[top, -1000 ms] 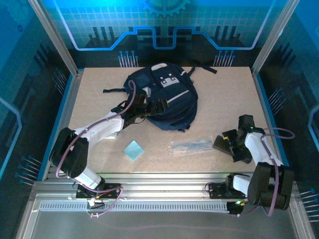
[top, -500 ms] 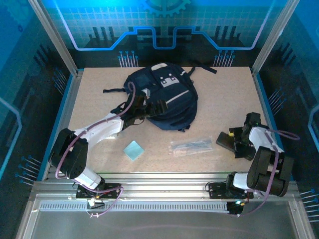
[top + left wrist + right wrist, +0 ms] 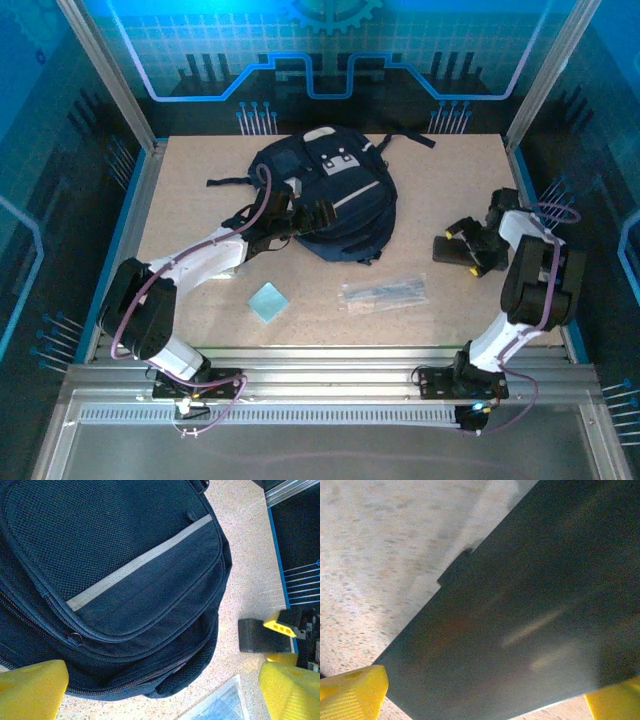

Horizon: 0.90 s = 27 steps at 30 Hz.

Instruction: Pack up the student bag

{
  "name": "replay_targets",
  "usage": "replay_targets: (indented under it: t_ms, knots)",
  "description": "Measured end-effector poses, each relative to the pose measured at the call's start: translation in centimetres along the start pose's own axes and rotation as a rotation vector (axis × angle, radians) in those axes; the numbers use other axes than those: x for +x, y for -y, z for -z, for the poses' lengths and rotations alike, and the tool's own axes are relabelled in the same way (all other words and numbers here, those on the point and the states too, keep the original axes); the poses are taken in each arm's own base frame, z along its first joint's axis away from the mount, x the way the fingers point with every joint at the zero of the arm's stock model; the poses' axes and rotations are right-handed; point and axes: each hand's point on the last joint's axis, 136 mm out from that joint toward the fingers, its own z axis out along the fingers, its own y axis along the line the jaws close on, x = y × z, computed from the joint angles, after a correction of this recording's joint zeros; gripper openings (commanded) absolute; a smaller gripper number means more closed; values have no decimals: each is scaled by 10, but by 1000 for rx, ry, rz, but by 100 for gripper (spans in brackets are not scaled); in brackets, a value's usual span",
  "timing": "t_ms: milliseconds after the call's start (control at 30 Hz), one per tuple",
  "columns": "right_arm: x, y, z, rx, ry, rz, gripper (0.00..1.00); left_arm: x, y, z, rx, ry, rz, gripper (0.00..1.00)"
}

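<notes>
The student bag is a dark navy backpack with grey stripes, lying flat at the back middle of the table. My left gripper hovers open over its near left edge. In the left wrist view the yellow fingertips stand wide apart above the bag and its closed zipper. At the right, my right gripper straddles a flat black case. In the right wrist view the case spans the whole gap between the yellow fingertips, which are wide open.
A clear packet of pens lies in front of the bag, and a light blue pad lies to its left. The bag's black straps trail to the left and to the back right. Side rails border the table.
The right arm has swung away from the front edge toward the back right, and the black case has travelled with it. The left arm and the bag have not moved.
</notes>
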Motion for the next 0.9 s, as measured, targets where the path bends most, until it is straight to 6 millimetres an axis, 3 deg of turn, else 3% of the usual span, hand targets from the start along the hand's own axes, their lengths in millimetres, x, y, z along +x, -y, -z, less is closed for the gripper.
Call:
replay_targets:
  t_ms: [133, 467, 900]
  knots:
    - [-7, -12, -3, 4, 2, 82, 100, 1, 0, -1, 4, -6, 1, 99]
    - [-38, 11, 3, 3, 30, -114, 100, -1, 3, 0, 6, -4, 0, 99]
    - [-65, -23, -10, 70, 40, -81, 100, -3, 5, -8, 9, -13, 1, 99]
